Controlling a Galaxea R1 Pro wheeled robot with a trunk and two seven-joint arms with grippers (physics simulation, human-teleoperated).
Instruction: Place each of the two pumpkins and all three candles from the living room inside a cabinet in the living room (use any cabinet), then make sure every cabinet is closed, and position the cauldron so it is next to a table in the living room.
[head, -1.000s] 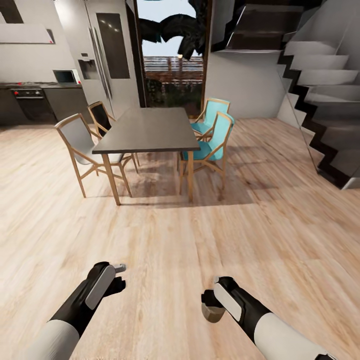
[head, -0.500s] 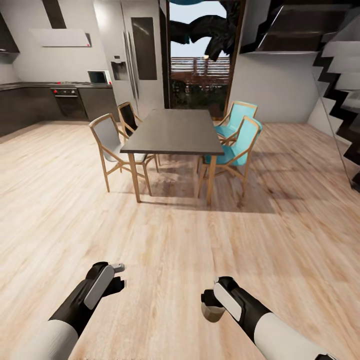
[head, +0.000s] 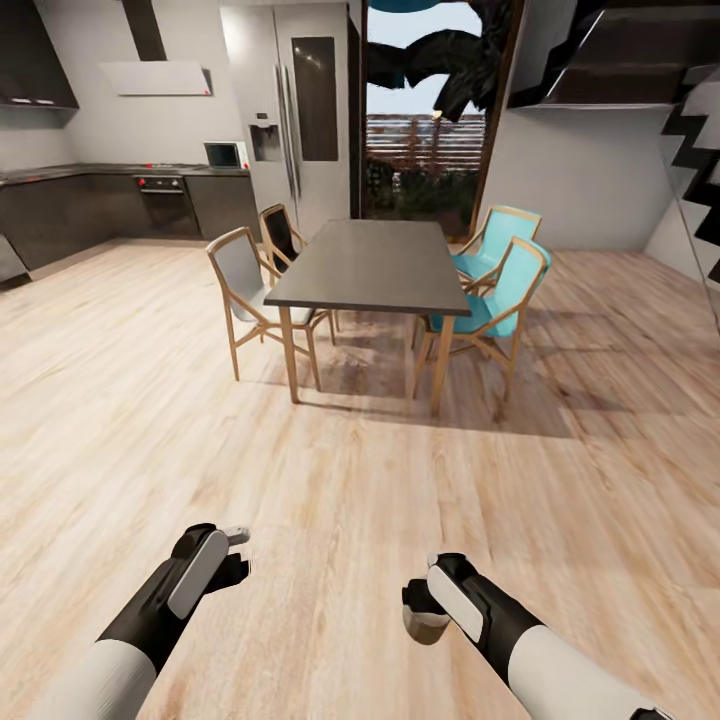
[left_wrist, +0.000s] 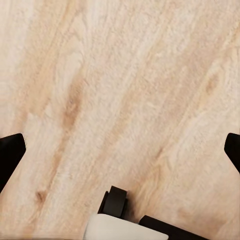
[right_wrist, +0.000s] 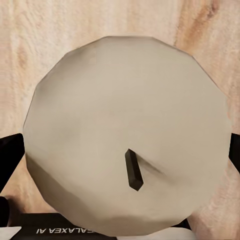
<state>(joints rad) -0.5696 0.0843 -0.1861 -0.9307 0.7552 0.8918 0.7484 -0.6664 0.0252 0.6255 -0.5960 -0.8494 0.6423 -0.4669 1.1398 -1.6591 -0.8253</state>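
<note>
A: From the head view, what do the hands hold?

B: The right gripper (head: 420, 612) is clamped around a stubby tan candle (head: 428, 624), held low over the plank floor (head: 330, 500). The left gripper (head: 238, 555) holds nothing; how far apart its fingers stand is hard to judge from here.

A: And beyond the arms?

B: A dark dining table (head: 375, 262) stands well ahead, with one grey and one black wooden chair (head: 248, 290) on one side and two turquoise chairs (head: 500, 290) on the other. Behind them are a tall fridge (head: 300, 110), dark kitchen counters (head: 100, 195) and a staircase (head: 700, 150).

A: The left wrist view?

B: The left gripper's (left_wrist: 120, 150) two dark fingertips (left_wrist: 11, 152) sit at opposite edges of the frame, spread wide, with bare floor (left_wrist: 125, 90) between them.

A: The right wrist view?

B: The candle's (right_wrist: 125, 135) pale round top faces the camera, with a short black wick (right_wrist: 133, 170) leaning off-centre. The right gripper's (right_wrist: 120, 150) fingertips (right_wrist: 10, 150) show at either side, pressed against the candle.
</note>
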